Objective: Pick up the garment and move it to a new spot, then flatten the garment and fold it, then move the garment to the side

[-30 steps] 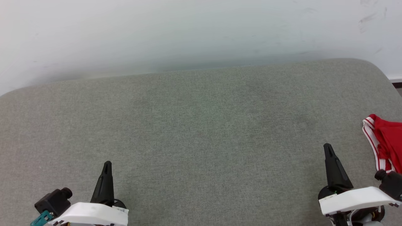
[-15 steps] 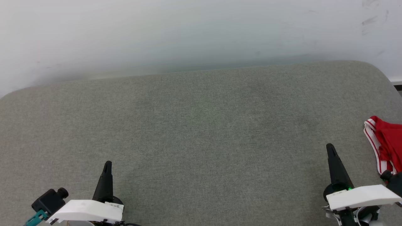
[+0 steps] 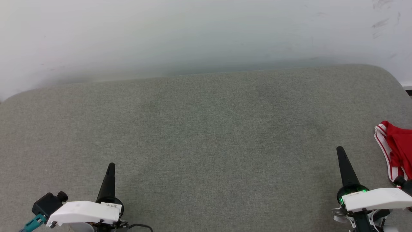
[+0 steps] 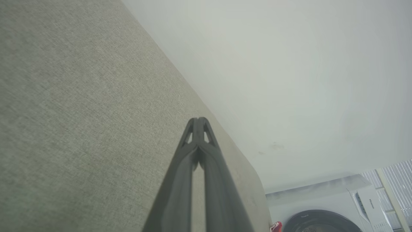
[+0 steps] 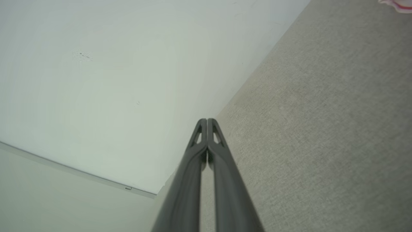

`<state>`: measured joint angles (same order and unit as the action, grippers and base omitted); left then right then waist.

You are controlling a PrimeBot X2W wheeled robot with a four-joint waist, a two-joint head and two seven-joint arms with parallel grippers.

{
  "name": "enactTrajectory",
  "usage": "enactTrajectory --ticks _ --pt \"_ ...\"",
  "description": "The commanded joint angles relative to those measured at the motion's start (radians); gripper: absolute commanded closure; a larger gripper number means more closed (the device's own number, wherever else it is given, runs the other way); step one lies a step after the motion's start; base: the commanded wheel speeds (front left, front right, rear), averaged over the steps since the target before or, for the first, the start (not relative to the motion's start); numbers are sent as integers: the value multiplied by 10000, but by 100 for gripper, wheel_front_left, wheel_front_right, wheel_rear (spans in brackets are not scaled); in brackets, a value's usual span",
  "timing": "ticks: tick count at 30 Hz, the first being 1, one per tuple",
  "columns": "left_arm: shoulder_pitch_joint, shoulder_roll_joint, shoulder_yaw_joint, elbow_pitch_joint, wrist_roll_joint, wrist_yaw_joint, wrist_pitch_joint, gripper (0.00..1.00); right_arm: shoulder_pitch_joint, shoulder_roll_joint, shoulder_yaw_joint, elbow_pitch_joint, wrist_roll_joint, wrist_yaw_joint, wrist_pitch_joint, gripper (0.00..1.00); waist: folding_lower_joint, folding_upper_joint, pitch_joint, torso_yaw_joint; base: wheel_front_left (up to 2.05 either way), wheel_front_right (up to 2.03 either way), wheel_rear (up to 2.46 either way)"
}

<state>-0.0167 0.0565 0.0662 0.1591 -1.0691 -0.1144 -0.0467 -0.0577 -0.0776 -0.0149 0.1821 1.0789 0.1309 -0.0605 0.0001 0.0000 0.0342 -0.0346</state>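
Grey padded surface point(image 3: 206, 129) broadly open, garment point(image 3: 398, 143) at right edge

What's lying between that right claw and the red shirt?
Nothing: in the head view, only bare grey surface lies between the right gripper and the garment.

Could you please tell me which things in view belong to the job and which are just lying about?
Job: red soft-fabric garment with red-white striped trim; left end effector, shut; right end effector, shut.
Lying about: grey woven-fabric surface underneath; white washing machine with dark round door; plain white wall.
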Motion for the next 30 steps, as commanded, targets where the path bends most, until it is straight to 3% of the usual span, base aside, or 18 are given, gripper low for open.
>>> enactTrajectory --ticks 1,30 --pt "-241 71 26 -41 -251 -45 71 100 -230 -80 -31 -44 269 -1 71 100 -1 0 -6 7 0 0 0" --pt "-615 63 205 408 -2863 -117 790 100 -382 -52 -316 281 2941 -2 750 100 -1 0 -135 150 0 0 0"
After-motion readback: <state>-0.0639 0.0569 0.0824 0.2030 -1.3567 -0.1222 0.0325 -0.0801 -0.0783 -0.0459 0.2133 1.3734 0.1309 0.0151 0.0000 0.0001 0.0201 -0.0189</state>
